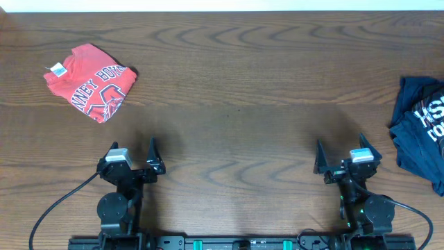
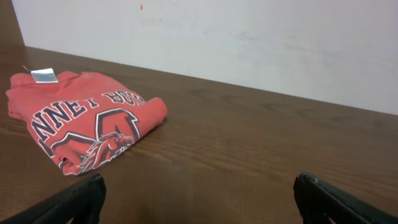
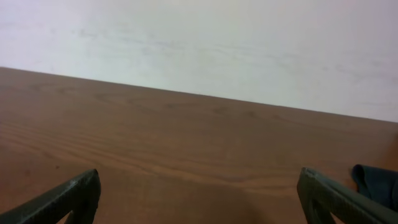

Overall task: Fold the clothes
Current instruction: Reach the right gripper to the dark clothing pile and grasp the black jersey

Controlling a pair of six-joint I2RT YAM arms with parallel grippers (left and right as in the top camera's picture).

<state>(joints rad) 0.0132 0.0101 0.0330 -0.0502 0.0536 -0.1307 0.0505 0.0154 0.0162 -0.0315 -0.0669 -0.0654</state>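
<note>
Overhead, your left gripper (image 1: 132,147) stands with its jaws spread wide and nothing between them. Your right gripper (image 1: 340,146) is the same, wide apart and empty. Both hover well above the wooden table (image 1: 236,69). The red T-shirt (image 1: 90,82) is bunched into a rough fold with its lettering up and a white tag (image 1: 57,69) at the collar. It lies ahead of the left gripper and off to its left, well apart from the fingers. The left wrist view puts it in the same place, forward and left of the jaws. The dark T-shirts (image 1: 420,132), a heap showing white lettering, lie to the right of your right gripper and slightly ahead, also well apart. The right wrist view catches only a dark corner past its right finger.
</note>
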